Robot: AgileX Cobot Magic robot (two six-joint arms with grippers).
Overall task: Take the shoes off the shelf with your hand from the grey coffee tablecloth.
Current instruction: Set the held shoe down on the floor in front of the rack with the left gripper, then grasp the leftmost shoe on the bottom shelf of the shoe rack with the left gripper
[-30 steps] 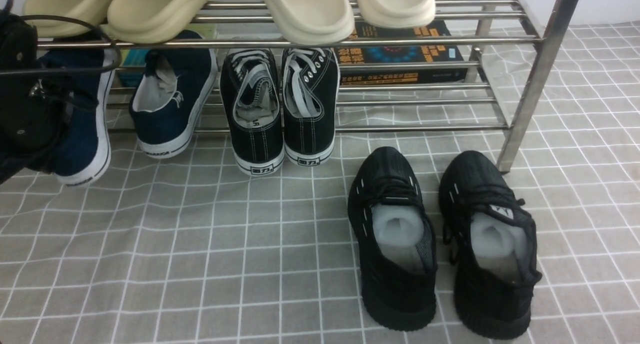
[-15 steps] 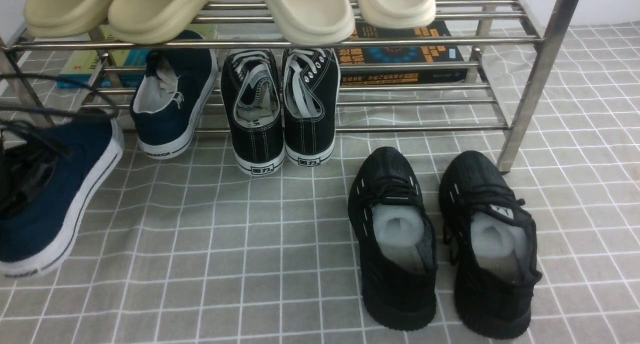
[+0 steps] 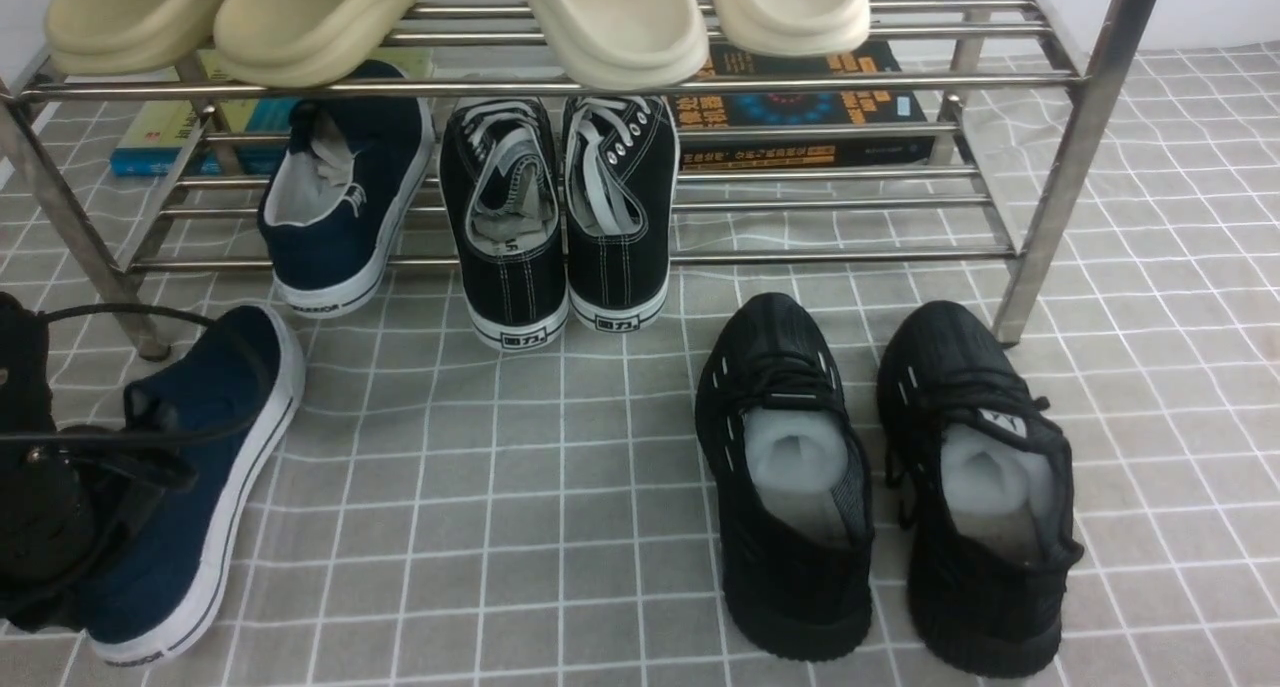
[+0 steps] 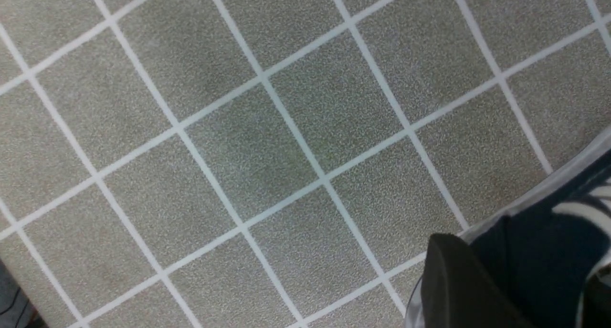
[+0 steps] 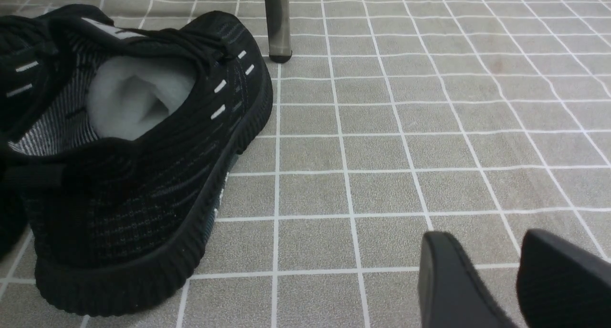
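One navy slip-on shoe [image 3: 190,487] with a white sole is down by the grey checked tablecloth [image 3: 520,487] at the front left, in front of the steel shelf [image 3: 1060,157]. I cannot tell whether it touches the cloth. My left gripper [image 3: 60,507], black with looping cables, is shut on its collar; the left wrist view shows a finger [image 4: 458,285] against the navy upper [image 4: 539,251]. The other navy shoe [image 3: 340,187] sits on the shelf's lower tier. My right gripper [image 5: 499,270] hangs low over the cloth, empty, jaws part open.
Black lace-up sneakers [image 3: 560,217] sit on the lower tier beside the navy shoe. Beige slippers [image 3: 610,17] lie on the top tier. All-black knit trainers [image 3: 880,477] stand on the cloth by the shelf's right leg [image 3: 1030,297]. Books [image 3: 800,107] lie behind.
My left gripper pulled the navy shoe off the lower tier, swung it out to the left, then brought it down to the cloth in front of the shelf's left leg.
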